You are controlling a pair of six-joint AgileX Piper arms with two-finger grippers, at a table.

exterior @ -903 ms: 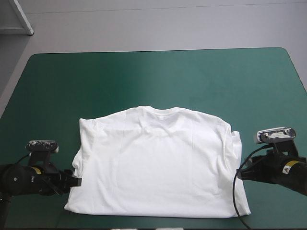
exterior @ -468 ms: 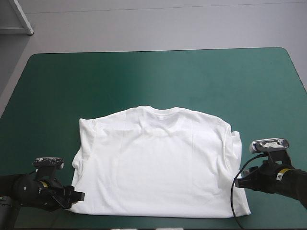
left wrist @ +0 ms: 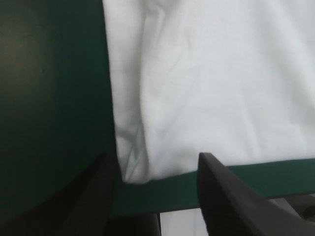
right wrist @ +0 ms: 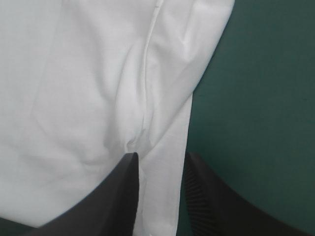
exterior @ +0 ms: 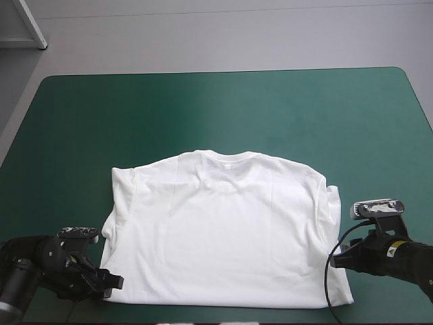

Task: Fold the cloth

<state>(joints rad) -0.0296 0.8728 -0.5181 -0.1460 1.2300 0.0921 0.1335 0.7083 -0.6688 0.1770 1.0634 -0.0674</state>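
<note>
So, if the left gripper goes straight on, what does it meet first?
Probably the T-shirt: its near corner lies just ahead of the left gripper, between its open fingers; depth is unclear.

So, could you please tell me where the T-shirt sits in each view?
High view: T-shirt spread flat on the teal-green cover, middle of the near edge.
Left wrist: its near-left corner lies inside the open left pincer.
Right wrist: its right edge runs through the right pincer.
Shared landmark: teal-green cover bordering the shirt.
</note>
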